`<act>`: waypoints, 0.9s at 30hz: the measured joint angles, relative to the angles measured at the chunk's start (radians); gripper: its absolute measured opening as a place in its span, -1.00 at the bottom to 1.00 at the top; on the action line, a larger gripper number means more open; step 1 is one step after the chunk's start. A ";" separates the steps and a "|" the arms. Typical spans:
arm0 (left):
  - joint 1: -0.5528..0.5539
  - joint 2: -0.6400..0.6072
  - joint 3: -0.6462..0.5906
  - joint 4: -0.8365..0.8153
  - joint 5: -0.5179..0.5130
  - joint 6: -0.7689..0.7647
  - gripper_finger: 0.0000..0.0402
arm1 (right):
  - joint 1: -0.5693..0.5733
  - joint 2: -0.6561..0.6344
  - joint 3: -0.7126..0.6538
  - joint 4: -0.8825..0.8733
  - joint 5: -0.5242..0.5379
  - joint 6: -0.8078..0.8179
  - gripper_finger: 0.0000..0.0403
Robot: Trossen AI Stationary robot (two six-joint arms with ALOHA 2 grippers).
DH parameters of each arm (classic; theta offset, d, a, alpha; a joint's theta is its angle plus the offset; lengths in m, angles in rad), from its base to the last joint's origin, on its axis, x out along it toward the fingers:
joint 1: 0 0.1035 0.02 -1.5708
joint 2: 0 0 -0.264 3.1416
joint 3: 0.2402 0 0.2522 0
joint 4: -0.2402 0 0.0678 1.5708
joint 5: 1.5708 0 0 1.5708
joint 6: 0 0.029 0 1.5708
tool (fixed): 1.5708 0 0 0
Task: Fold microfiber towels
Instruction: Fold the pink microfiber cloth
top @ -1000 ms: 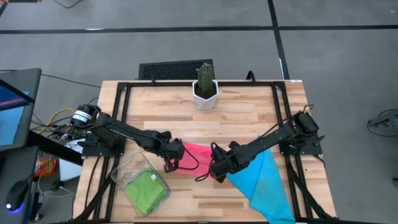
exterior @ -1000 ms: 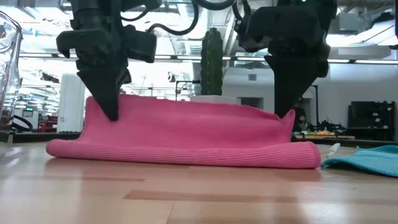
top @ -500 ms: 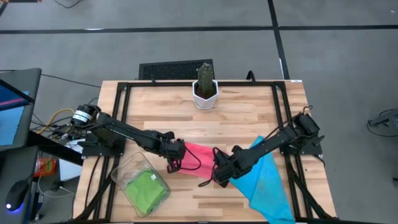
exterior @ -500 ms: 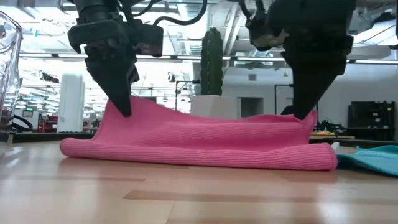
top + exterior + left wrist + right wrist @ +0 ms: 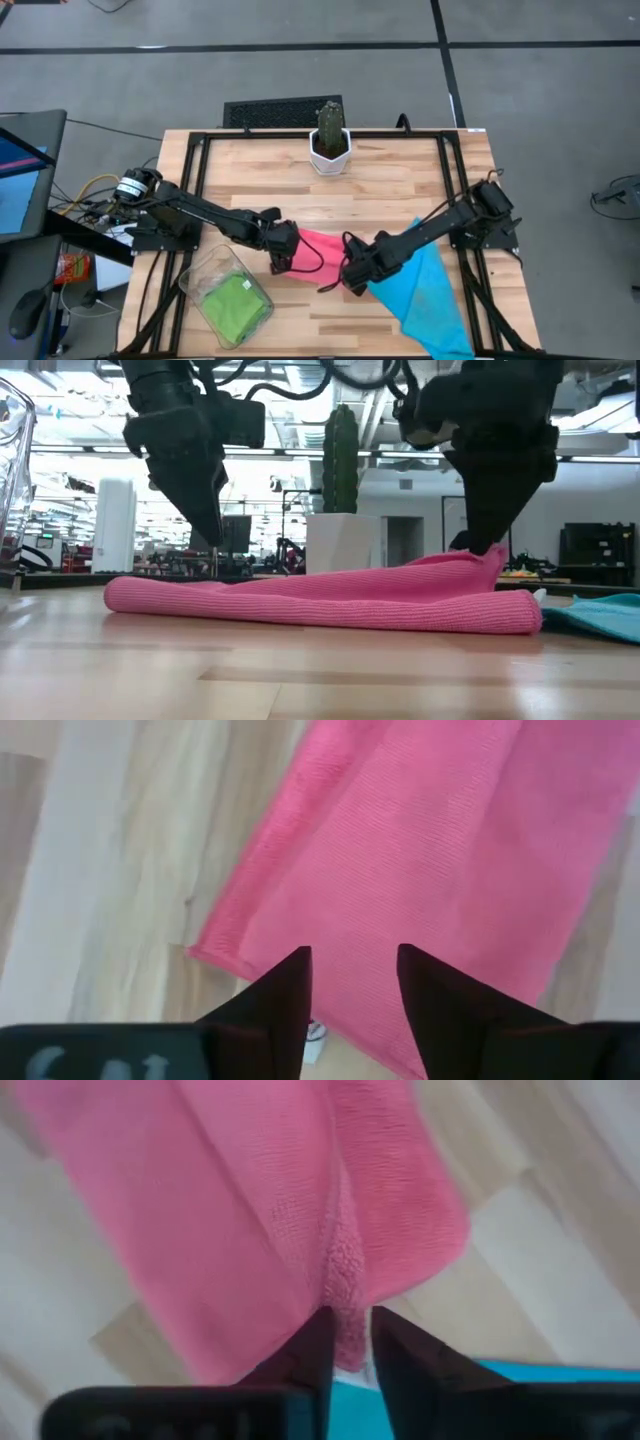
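The hot pink towel (image 5: 310, 252) lies folded on the table's near middle, a long flat roll in the low view (image 5: 320, 600). My left gripper (image 5: 276, 264) hangs just above its left end (image 5: 160, 592), fingers open with the cloth showing between them (image 5: 350, 970), touching nothing. My right gripper (image 5: 350, 278) is shut on the towel's right end. A sky blue towel (image 5: 430, 290) lies spread to the right, reaching over the near edge. A light green towel (image 5: 236, 300) lies in the clear bin. My right gripper pinches a bunched ridge of the pink towel's upper layer (image 5: 345, 1295) at its right end between the two fingers. The fingers come from above, pointing down. That end (image 5: 485, 560) is held a little raised; the rest of the towel lies on the table.
A cactus in a white pot (image 5: 330, 140) stands at the table's far middle. The clear plastic bin (image 5: 205, 275) sits at the near left, close to my left arm. A black frame (image 5: 200, 150) runs round the tabletop.
My left gripper has let go of the pink towel's left end and risen slightly. That end has dropped flat onto the layer beneath. Both grippers have shifted a little toward the table's right edge; the right end stays raised in my right gripper.
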 joint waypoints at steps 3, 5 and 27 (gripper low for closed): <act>0.000 0.000 0.000 0.000 -0.017 -0.025 -0.26 | -0.020 -0.003 0.000 -0.017 0.000 -0.004 -0.38; 0.000 0.000 0.000 0.000 -0.018 -0.026 -0.26 | -0.034 -0.018 0.000 -0.014 0.004 -0.021 -0.25; 0.076 0.000 -0.203 0.348 0.010 -0.001 -0.45 | 0.150 0.034 0.001 0.210 0.128 0.291 -0.11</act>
